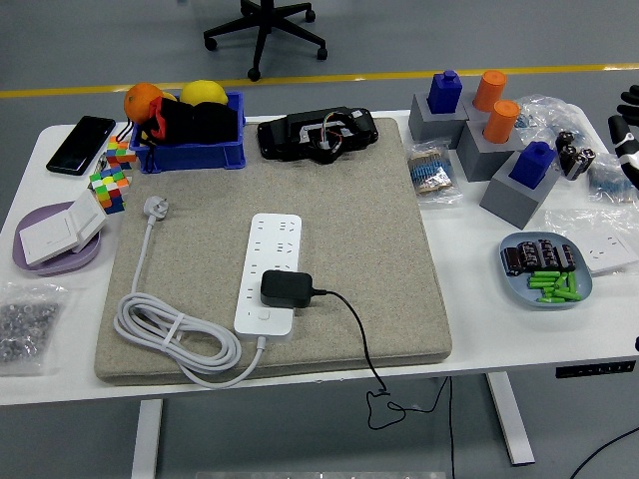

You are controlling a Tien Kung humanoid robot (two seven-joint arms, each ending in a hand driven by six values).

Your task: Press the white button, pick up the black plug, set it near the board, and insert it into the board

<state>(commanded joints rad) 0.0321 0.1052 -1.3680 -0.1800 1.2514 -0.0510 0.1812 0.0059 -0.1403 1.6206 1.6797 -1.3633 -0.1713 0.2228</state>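
We see the white power strip [270,272] lying lengthwise on the grey mat [379,249], with the black plug [286,288] sitting on its near half and the white button [263,314] just nearer than the plug. Well right of the strip, only part of our right hand [628,135] shows at the picture's edge, above the table [469,329].

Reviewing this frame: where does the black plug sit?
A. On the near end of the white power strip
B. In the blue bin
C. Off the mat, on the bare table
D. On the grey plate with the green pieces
A: the black plug rests on the near end of the white power strip on the beige mat, its cable trailing off the table's near edge.
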